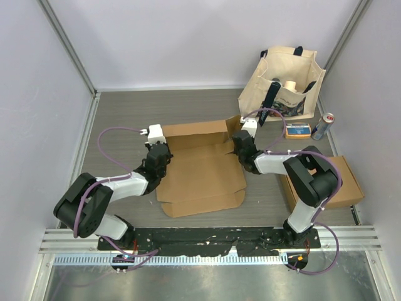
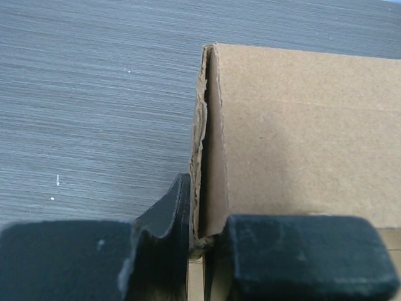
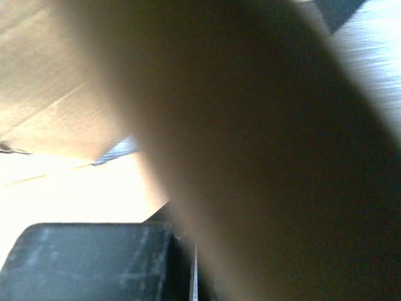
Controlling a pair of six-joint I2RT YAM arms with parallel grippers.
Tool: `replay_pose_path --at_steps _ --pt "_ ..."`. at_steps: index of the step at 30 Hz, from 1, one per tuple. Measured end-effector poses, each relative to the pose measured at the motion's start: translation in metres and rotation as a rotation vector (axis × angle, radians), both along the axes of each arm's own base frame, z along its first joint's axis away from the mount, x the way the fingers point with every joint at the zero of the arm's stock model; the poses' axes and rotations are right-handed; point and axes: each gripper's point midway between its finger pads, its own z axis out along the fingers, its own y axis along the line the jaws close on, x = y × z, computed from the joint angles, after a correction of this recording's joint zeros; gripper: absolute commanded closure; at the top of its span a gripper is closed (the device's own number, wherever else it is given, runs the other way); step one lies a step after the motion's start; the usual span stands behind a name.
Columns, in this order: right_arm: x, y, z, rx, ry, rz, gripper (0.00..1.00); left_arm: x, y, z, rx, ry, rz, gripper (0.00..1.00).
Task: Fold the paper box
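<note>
The brown paper box (image 1: 200, 172) lies mostly flat in the middle of the table, with its back panel (image 1: 195, 130) raised. My left gripper (image 1: 158, 152) is at the box's left edge. In the left wrist view the left gripper (image 2: 203, 241) is shut on the upright left side flap (image 2: 301, 138), pinching its torn edge. My right gripper (image 1: 241, 145) is at the box's right edge. In the right wrist view a blurred flap (image 3: 269, 157) fills most of the frame beside one dark finger (image 3: 94, 263); the other finger is hidden behind it.
A cream tote bag (image 1: 285, 84) with items stands at the back right. A can (image 1: 323, 126) and a small blue-and-orange pack (image 1: 297, 130) lie in front of it. A closed cardboard box (image 1: 329, 182) sits by the right arm. Walls enclose the table.
</note>
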Motion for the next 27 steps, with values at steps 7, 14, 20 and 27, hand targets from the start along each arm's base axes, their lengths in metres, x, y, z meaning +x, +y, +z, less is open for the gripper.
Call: replay_pose_path --at_steps 7,14,20,27 --pt "0.005 0.031 0.004 0.158 -0.028 0.101 0.99 0.000 0.002 0.000 0.003 0.000 0.011 1.00" --pt "-0.003 0.062 0.026 0.397 -0.041 0.212 0.99 0.002 0.013 0.000 0.011 -0.004 0.057 1.00" --pt "-0.036 0.112 0.059 0.653 -0.007 0.459 0.99 0.000 0.004 0.000 -0.016 -0.003 0.028 1.00" --pt "-0.046 0.116 0.053 0.672 0.072 0.486 0.92 0.000 0.003 -0.001 -0.031 -0.006 0.026 1.00"
